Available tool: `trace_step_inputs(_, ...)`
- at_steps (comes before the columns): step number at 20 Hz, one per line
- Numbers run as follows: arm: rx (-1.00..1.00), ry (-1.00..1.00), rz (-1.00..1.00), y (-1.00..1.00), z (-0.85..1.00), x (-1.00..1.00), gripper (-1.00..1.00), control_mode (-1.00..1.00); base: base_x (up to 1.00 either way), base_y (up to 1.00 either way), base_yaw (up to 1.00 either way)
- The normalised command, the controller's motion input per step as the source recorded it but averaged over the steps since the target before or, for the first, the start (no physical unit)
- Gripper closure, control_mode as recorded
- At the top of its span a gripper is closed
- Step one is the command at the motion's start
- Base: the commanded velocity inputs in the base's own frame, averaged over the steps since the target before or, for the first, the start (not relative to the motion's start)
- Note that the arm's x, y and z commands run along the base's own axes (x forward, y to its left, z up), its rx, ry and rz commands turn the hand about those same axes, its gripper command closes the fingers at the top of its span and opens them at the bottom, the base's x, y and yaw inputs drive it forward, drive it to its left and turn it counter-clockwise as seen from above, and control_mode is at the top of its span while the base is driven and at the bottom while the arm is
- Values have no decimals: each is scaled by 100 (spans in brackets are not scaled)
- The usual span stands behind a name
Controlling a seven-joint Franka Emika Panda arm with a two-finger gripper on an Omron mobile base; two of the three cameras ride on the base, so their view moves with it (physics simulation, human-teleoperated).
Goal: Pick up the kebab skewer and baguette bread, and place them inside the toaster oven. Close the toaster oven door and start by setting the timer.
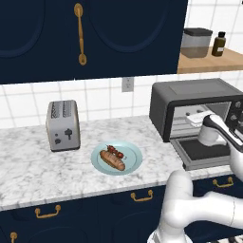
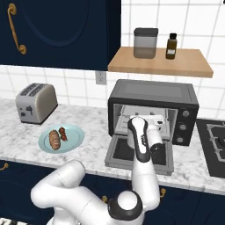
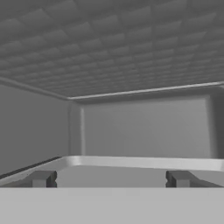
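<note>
In the left base view, the baguette bread (image 1: 112,160) lay diagonally on the pale blue plate (image 1: 132,166), the kebab skewer (image 1: 115,152) alongside, a silver toaster (image 1: 62,125) near.

In the right base view, the toaster oven door (image 2: 138,154) lay open, the arm reaching inside the toaster oven (image 2: 154,94).

In the hand view, the gripper (image 3: 111,179) stood wide, holding nothing.

Toaster oven door (image 1: 205,153) folded down flat, mouth of toaster oven (image 2: 153,96) open. Gripper (image 3: 109,179) inside cavity, fingers spread, bare grey walls ahead, nothing between tips. Wire rack (image 3: 113,43) close on one side. Arm blocks front of mouth. Open counter (image 1: 28,166) around plate (image 1: 135,156); toaster (image 1: 62,125) just behind-left.
</note>
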Motion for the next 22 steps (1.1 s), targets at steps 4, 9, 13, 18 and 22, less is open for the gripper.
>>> trace_step_inputs(4,-3,4,0,0,0,43,-100,-100,0,0,0)
trace_step_inputs(9,-7,15,-1,-3,-10,25,-100,-100,0,0,0)
trace_step_inputs(13,-10,31,-2,-13,-51,-9,-100,-100,0,0,0)
trace_step_inputs(18,-6,39,0,-24,-54,-43,-100,-100,0,0,0)
trace_step_inputs(22,-5,32,0,-17,-80,-88,-100,-100,0,0,0)
